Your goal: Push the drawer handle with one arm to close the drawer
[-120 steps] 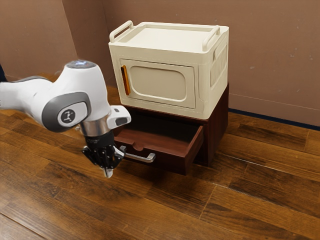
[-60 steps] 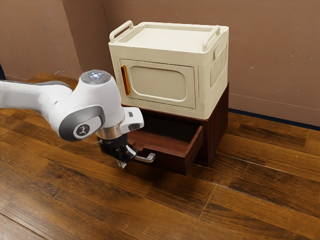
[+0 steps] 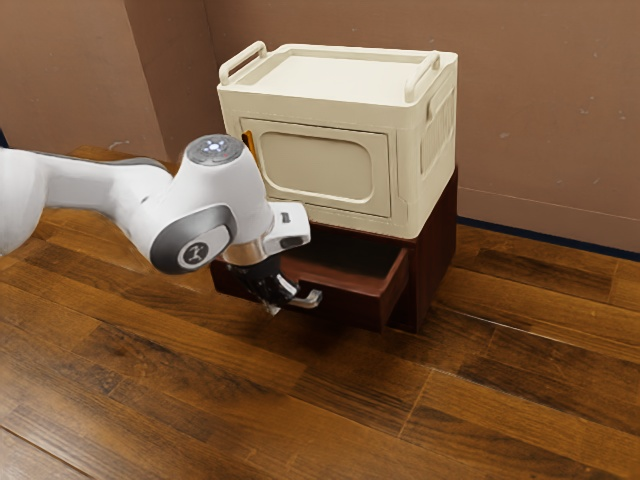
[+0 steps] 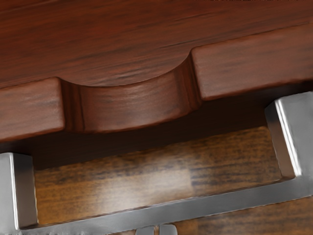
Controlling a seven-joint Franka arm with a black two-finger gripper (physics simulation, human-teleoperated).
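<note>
In the exterior view my gripper [image 3: 273, 307] is down at the outer side of the silver handle [image 3: 311, 299], low in front of the dark red drawer [image 3: 350, 304]. That drawer stands partly out of its cabinet [image 3: 436, 247]. From the wrist view, the handle's bar [image 4: 161, 209] runs across below the notched drawer front [image 4: 132, 108]. Against the bar's outer side are the two fingertips of the gripper [image 4: 157, 230], nearly together with only a thin slit between them and nothing held.
A cream box [image 3: 318, 173] with an orange door handle [image 3: 250, 151] rests on top of the cabinet. Brown walls [image 3: 540, 110] rise behind it. Wooden floor [image 3: 480, 400] spreads around and in front of the cabinet.
My hand has moved toward the exterior view's right and against the handle, tilting as it went. The drawer has slid a little further into the cabinet, its handle with it.
</note>
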